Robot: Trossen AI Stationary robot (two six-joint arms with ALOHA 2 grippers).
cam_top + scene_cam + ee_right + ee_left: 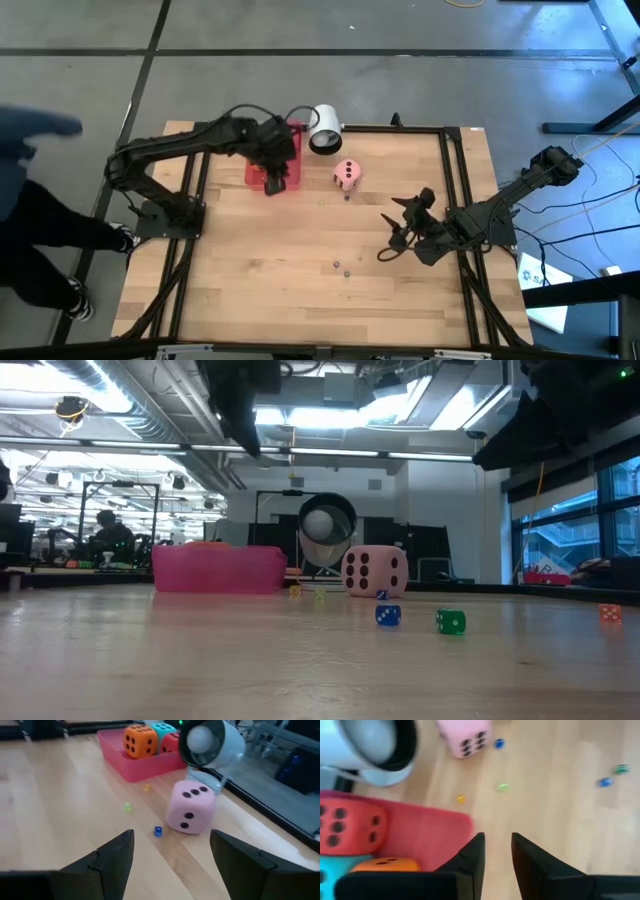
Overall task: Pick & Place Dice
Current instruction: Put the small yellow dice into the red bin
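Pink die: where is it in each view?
High view: pink die right of the pink tray, below the white cylinder.
Low view: centre, right of the tray, under the cylinder.
Left wrist view: top edge, beside the cylinder.
Right wrist view: centre, on the table in front of the cylinder.
Shared landmark: the white cylinder.

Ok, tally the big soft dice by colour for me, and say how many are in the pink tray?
Orange die: 1
Teal die: 1
Red die: 1
Pink die: 1
Total: 4 big dice. 3 are in the pink tray; the pink one sits outside it on the table.
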